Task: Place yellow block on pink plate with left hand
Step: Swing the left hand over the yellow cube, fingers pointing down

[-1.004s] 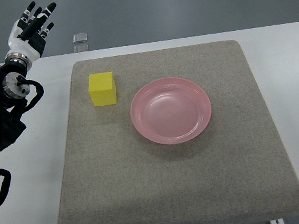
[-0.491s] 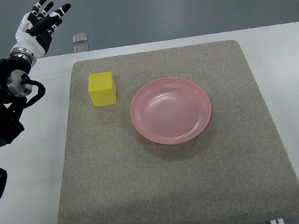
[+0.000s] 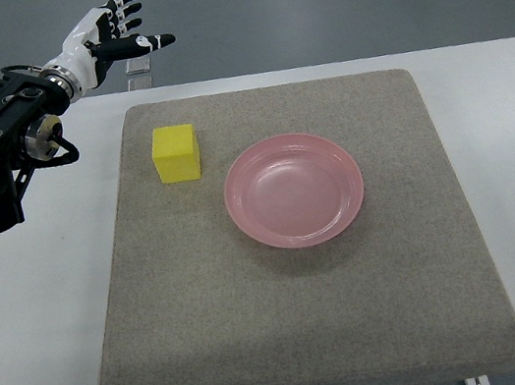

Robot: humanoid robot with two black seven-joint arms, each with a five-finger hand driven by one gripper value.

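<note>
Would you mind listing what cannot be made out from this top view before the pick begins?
- Right hand: outside the frame altogether.
- Left hand: open in view, but its arm is cut off by the left edge.
- Yellow block: its underside and far faces are hidden by the block itself.
- Small clear object behind the hand: partly covered by the fingers, too small to identify.
- Pink plate: its underside is hidden.

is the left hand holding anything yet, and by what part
Nothing is held. The left hand is open above the table's far edge, apart from the yellow block on the mat.
</note>
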